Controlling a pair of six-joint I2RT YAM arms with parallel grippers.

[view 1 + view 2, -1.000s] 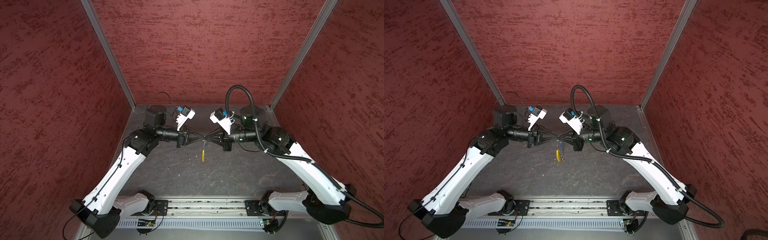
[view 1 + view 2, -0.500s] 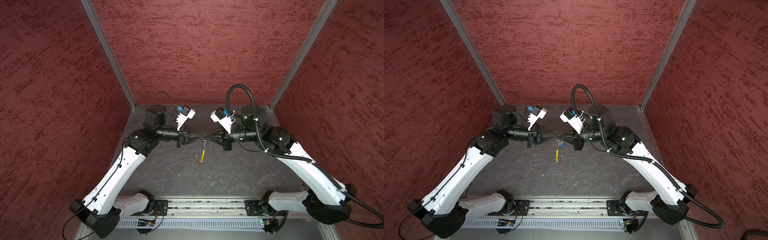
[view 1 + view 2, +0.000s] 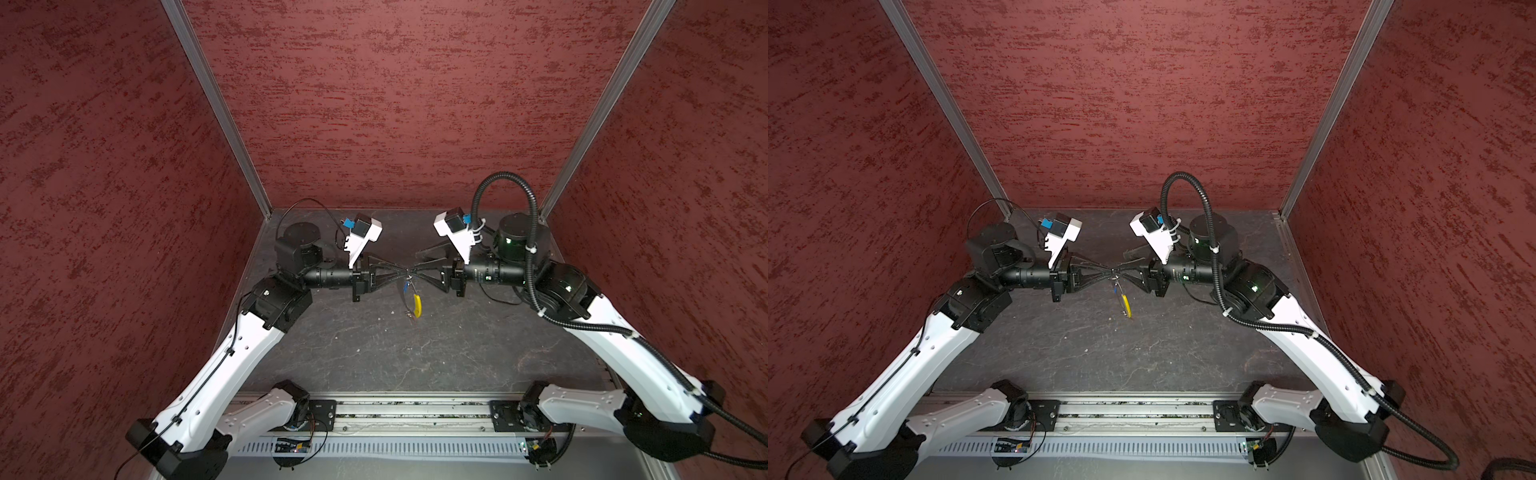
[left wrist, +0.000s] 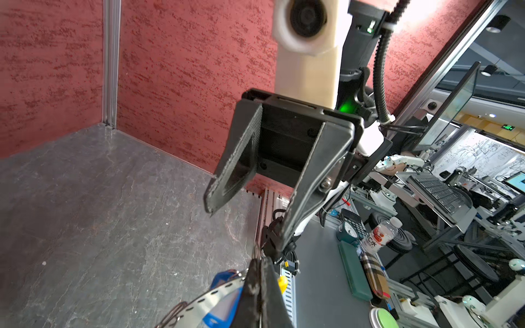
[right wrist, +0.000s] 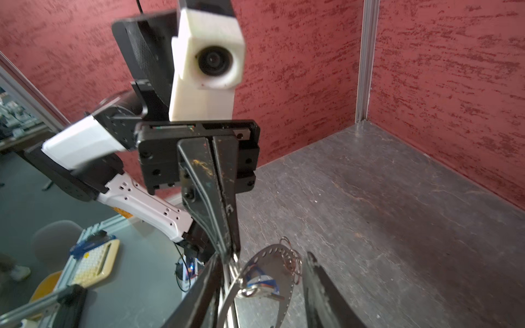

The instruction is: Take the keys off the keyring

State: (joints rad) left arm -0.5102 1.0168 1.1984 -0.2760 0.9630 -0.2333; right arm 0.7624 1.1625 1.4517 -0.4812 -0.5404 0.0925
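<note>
Right wrist: right claw [image 5: 264, 255] has opened beside keyring [image 5: 290, 292].

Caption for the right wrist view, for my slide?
Left hand clamps the keyring, blue key dangling; right hand open around it.

Silvery keyring [image 5: 272, 252] with yellow sleeve [image 3: 417, 304], blue-headed key [image 4: 223, 311], mottled red walls [image 3: 374, 104], veined grey floor [image 3: 415, 353]

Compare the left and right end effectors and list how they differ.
The left end effector is shut, fingers pressed together; the right end effector is open, fingers spread.
The left end effector pinches the keyring; the right end effector grips nothing, the ring lying between its spread fingers.
Shared: both are black and point at each other, tips nearly meeting.
</note>
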